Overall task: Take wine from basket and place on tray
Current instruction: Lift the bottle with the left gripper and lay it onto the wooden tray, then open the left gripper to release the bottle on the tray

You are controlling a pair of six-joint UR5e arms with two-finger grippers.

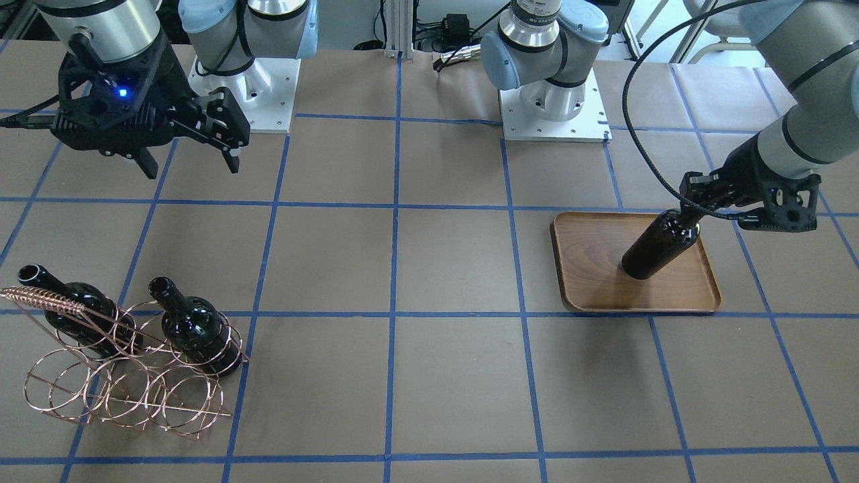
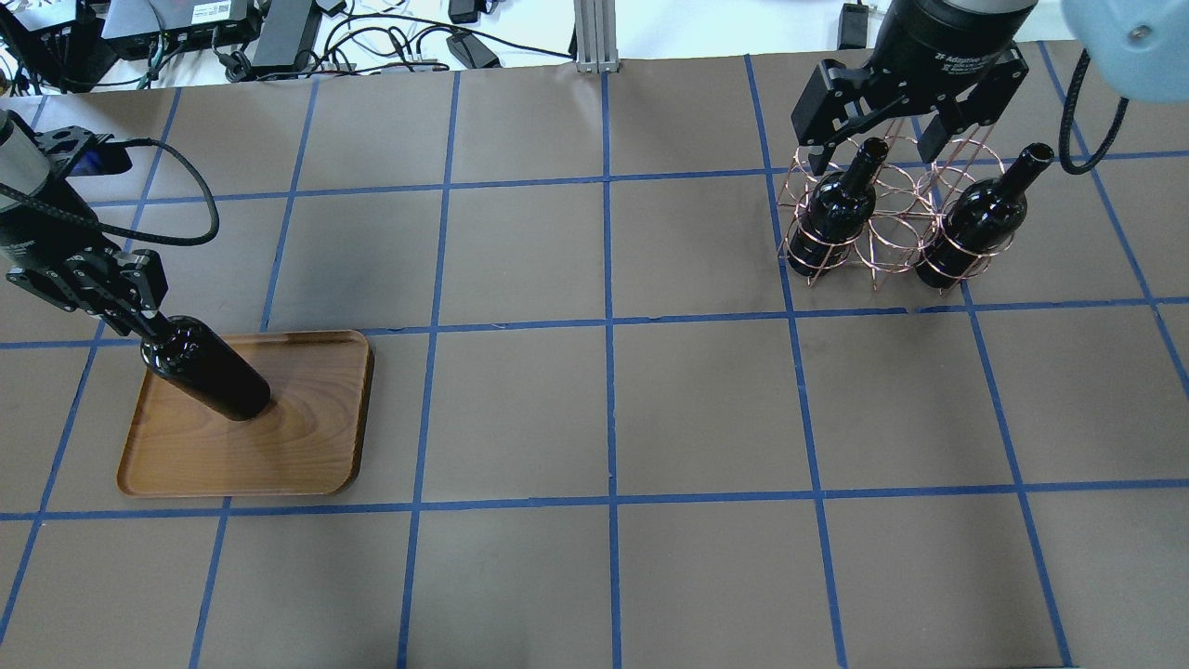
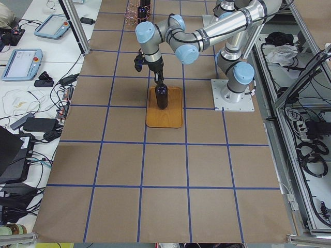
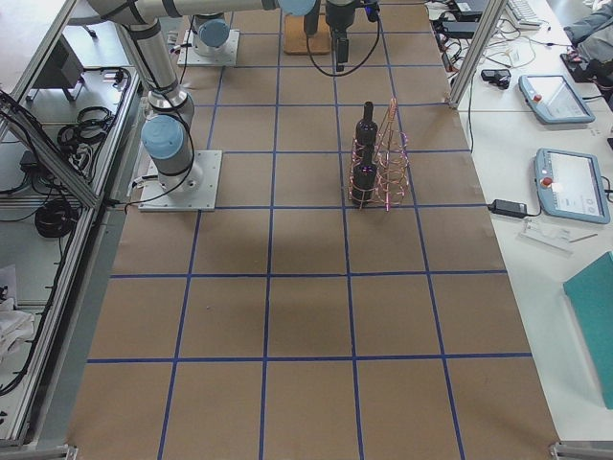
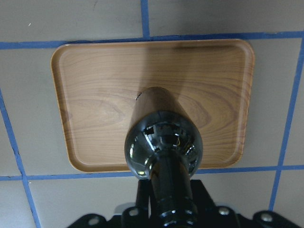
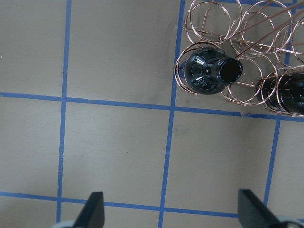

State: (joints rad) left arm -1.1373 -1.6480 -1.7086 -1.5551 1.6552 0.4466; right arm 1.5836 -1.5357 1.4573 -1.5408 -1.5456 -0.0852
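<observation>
While the left fingers [image 1: 701, 191] are pressed in on the neck of the wine bottle [image 1: 661, 245], pinching it just above the shoulder, the bottle stands close to upright with its base down on the tray [image 1: 590, 288]. In the left wrist view the dark glass shoulder fills the foreground and the base meets the wood grain roughly mid-tray. Black cable loops from that wrist up along the arm.

Seen from overhead, the tray lies at the left side of the counter [image 2: 604, 409], its long edges running along the blue tape lines.

Over on the right, the right fingers [image 6: 93, 211] are spread wide and hold nothing. They hang above bare counter, and the wrist view between them shows only brown paper and tape. From that wrist, the basket [image 1: 127, 382] sits just off to one side, at the far right of the counter.

Two more bottles rest in its copper rings, one [image 1: 74, 308] toward one end under the coiled handle bar [image 1: 33, 295], the other [image 1: 201, 329] toward the opposite end, both with necks rising above the wire. They are well apart from the tray.
</observation>
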